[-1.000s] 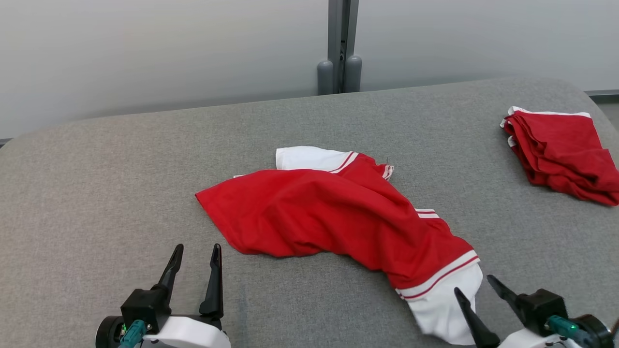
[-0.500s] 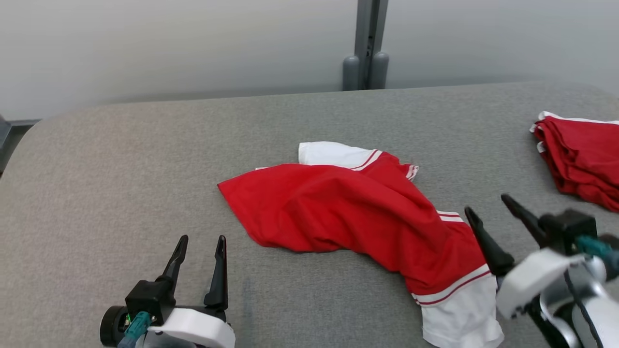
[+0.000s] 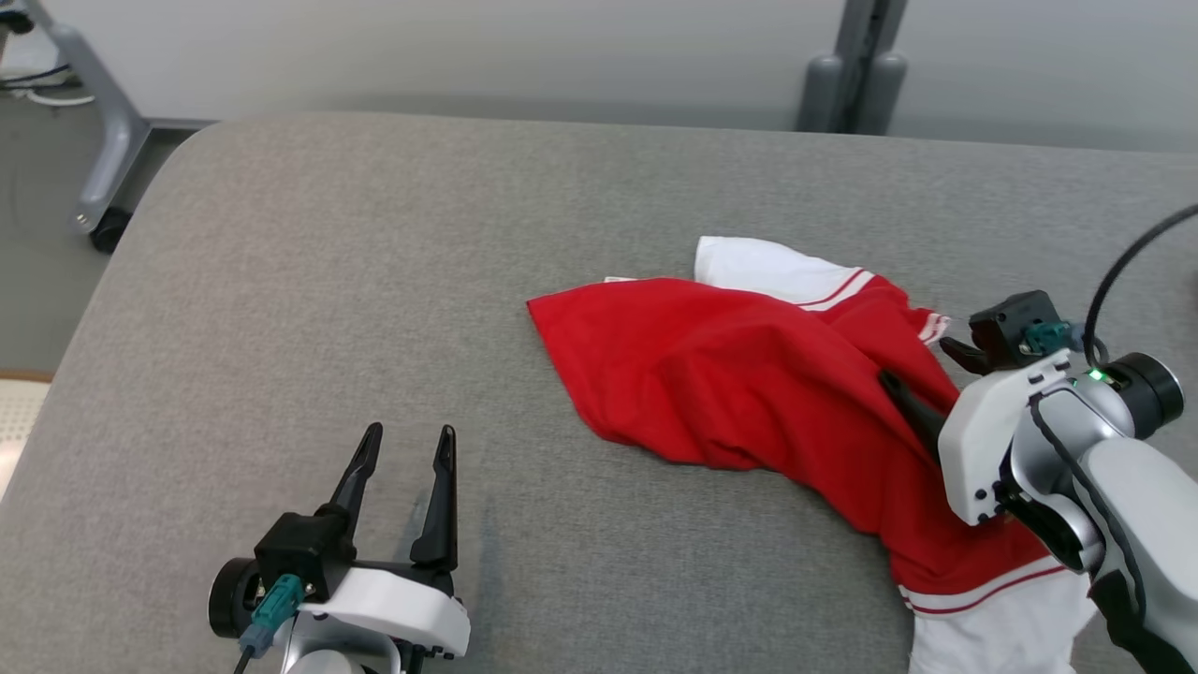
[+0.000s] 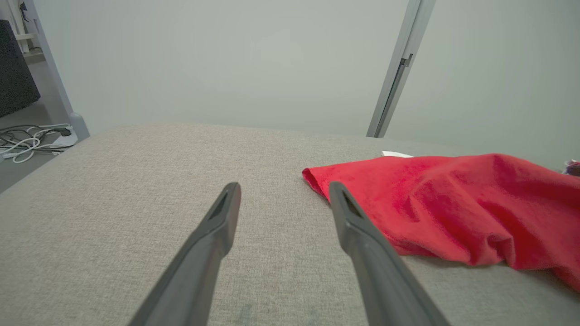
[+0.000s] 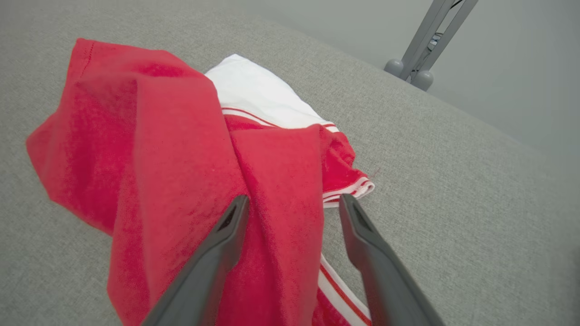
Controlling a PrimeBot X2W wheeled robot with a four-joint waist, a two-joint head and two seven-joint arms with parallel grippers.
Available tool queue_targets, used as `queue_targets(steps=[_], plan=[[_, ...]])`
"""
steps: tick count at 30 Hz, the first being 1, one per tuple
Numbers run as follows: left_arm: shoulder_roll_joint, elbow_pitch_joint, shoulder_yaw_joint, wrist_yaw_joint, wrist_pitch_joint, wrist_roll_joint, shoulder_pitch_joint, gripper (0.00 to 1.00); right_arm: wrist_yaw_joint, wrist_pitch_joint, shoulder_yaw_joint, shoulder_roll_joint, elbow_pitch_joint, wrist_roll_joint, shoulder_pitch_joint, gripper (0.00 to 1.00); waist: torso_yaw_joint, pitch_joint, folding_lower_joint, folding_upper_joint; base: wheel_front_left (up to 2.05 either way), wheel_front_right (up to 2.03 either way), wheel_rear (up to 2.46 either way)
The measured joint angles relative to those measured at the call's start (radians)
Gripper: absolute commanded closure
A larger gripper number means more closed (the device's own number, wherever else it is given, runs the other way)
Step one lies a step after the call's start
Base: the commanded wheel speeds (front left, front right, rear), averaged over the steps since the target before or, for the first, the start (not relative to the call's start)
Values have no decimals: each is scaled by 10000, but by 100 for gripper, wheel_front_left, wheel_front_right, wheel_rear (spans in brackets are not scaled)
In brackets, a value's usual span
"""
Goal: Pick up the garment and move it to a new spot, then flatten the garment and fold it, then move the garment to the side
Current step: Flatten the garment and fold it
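Note:
The garment (image 3: 749, 374), red with white striped sleeves, lies crumpled on the grey padded table (image 3: 356, 271). One white sleeve (image 3: 992, 637) hangs toward the near edge and another sits at the back. My right gripper (image 3: 922, 365) hovers open over the garment's right part. In the right wrist view a raised red fold of the garment (image 5: 181, 149) runs between the spread fingers of the right gripper (image 5: 294, 201), which are not closed on it. My left gripper (image 3: 407, 440) stands open over bare table, left of the garment. In the left wrist view the left gripper (image 4: 284, 190) has the garment's corner (image 4: 435, 199) to its right.
A grey metal post (image 3: 856, 75) stands behind the table. A wheeled stand leg (image 3: 98, 140) is on the floor at the far left, past the table's rounded corner. Cables (image 4: 27, 140) lie on the floor there.
The head camera has swung left, so the whole picture shifted right. My right gripper moved from the near edge to over the garment. The left gripper has barely moved.

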Motion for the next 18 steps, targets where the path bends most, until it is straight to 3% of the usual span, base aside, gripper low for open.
queue_targets(steps=[4,5,7,9,11,18], plan=[[2,-12,-61,56,0,-75,-102,0,2,407,849,-198,742,619,-756,0,381,191,0,0,0,0,0],[2,-13,-71,65,0,-92,-109,0,2,510,995,-228,957,742,-955,6,462,233,-1,0,0,0,0],[-4,-23,-119,75,0,-150,-124,0,0,788,1151,-207,1436,1223,-1231,51,606,303,0,0,0,0,0],[0,-27,-165,84,0,-167,-151,0,0,917,1306,-146,1843,1544,-1450,65,734,365,0,0,0,0,0],[-4,-36,-203,86,0,-207,-201,0,2,903,1409,-148,2278,1712,-1758,100,851,431,0,0,0,0,0],[-4,-79,-232,119,0,-244,-319,0,2,-117,1001,-115,3814,1942,-2948,100,1058,685,0,0,0,0,0]])
